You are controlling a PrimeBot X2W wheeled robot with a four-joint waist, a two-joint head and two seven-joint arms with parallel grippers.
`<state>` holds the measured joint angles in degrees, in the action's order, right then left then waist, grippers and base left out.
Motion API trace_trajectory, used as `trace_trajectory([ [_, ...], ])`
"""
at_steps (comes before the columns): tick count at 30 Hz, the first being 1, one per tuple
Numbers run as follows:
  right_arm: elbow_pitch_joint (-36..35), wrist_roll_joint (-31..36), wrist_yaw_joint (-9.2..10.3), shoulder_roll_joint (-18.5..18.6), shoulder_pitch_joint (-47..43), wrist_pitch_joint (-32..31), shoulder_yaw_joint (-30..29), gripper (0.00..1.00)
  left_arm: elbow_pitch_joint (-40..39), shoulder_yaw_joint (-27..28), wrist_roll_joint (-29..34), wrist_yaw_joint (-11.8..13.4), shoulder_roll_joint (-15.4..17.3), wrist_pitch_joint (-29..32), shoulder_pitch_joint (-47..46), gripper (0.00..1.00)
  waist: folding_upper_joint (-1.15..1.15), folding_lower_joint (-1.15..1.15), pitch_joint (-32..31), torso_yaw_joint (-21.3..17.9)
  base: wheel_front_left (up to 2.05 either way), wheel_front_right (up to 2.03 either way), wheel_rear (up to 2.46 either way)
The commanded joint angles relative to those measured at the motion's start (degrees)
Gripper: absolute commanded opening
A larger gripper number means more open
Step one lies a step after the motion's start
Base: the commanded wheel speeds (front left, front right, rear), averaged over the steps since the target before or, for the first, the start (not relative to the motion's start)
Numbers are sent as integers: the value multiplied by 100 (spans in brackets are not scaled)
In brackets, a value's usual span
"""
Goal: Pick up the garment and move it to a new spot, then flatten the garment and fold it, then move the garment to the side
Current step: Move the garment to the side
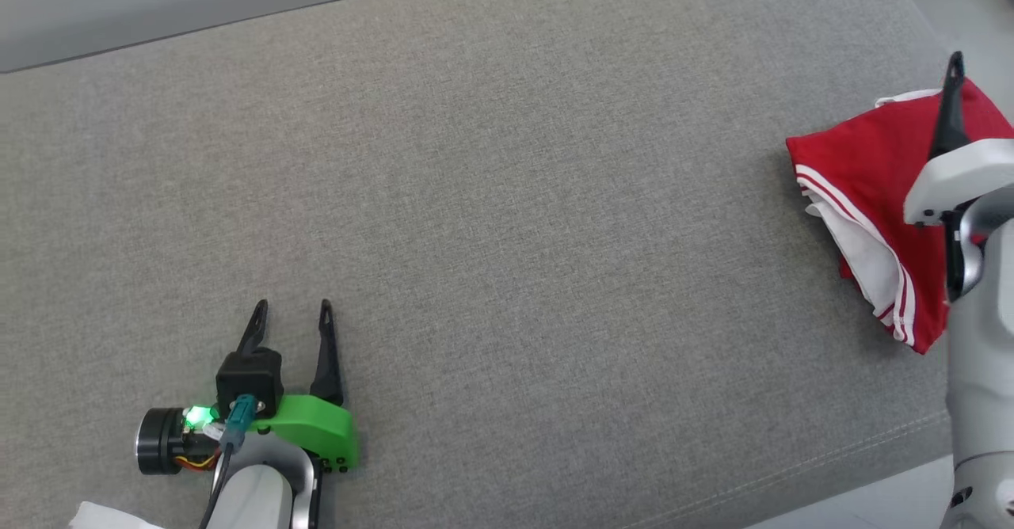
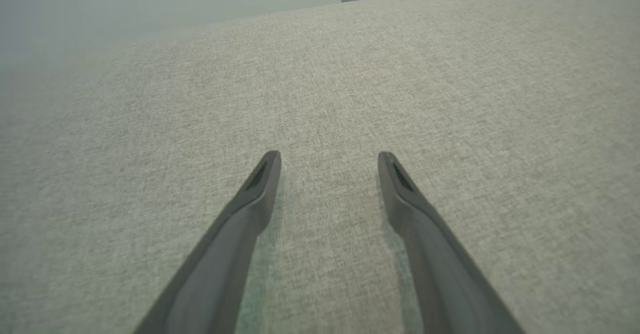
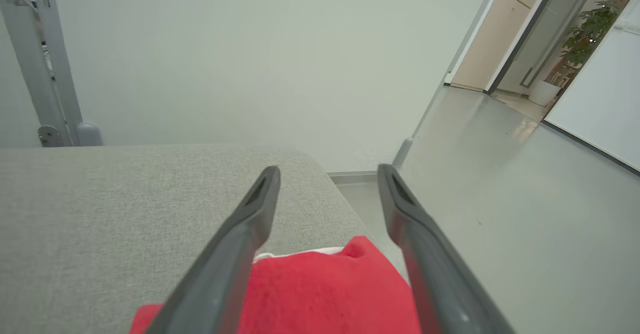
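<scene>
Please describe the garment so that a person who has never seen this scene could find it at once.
Find the wide grey upholstered surface and follow it to its right end, near the edge. There the garment lies as a folded bundle beneath the open right tool. It is bright red against plain grey, with thin white stripes along its hem and white fabric showing.

1. The red garment (image 1: 859,173) lies partly under the right arm's pale wrist (image 1: 958,173); the head view's right edge cuts it.
2. The right wrist view's bottom edge cuts its near part.
3. A white scrap (image 1: 95,517), bottom-left in the head view, is cropped; unidentifiable.
</scene>
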<state>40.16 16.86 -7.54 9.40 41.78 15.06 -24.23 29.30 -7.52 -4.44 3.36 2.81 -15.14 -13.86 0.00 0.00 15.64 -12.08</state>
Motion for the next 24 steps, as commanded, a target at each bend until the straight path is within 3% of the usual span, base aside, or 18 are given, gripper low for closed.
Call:
trace_trajectory([
  [1, -206, -146, 10, -91, -181, 13, 206, 100, -54, 60, -55, 49, 26, 6, 68, 100, 0, 0, -127, 102, 0, 0, 0],
  [12, -1374, -1350, 10, -567, -1397, 12, 1752, 100, -422, 516, -269, 246, 21, 6, 347, 100, 0, 0, -435, 658, 0, 0, 0],
  [24, -1283, -2123, 10, -633, -2390, 12, 2655, 100, -644, 537, -392, 297, 21, 6, 727, 100, 0, 0, -903, 1229, 0, 0, 0],
])
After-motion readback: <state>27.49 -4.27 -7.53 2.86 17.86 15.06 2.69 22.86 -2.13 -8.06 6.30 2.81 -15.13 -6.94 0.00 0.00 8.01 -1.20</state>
